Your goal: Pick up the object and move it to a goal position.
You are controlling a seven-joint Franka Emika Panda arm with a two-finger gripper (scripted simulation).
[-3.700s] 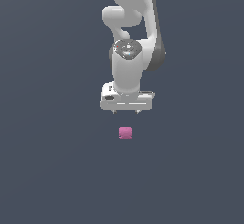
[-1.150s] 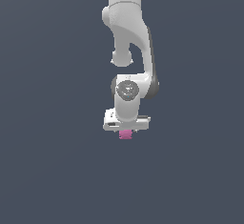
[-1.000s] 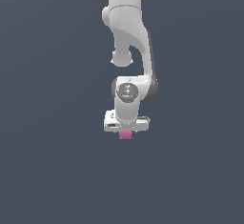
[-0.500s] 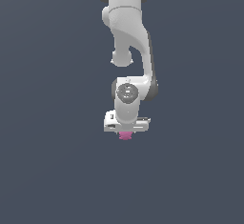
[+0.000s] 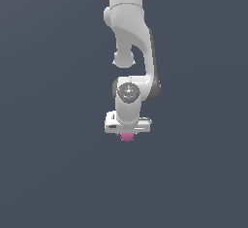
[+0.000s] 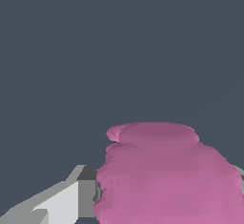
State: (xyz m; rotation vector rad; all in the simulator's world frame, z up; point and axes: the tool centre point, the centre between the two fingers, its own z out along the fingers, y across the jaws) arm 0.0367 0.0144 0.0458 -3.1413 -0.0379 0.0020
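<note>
The small pink lumpy object shows just under the white gripper in the exterior view, mostly covered by the hand, with only its lower part peeking out. In the wrist view the pink object fills the near field between the fingers, one grey-white finger showing pressed beside it. The gripper is shut on the object. The arm hangs straight down from the top of the exterior view.
A plain dark grey surface surrounds the arm on all sides. No other objects, markers or edges show in either view.
The gripper came down over the object and shut on it. Over the last second the arm and object have barely moved.
</note>
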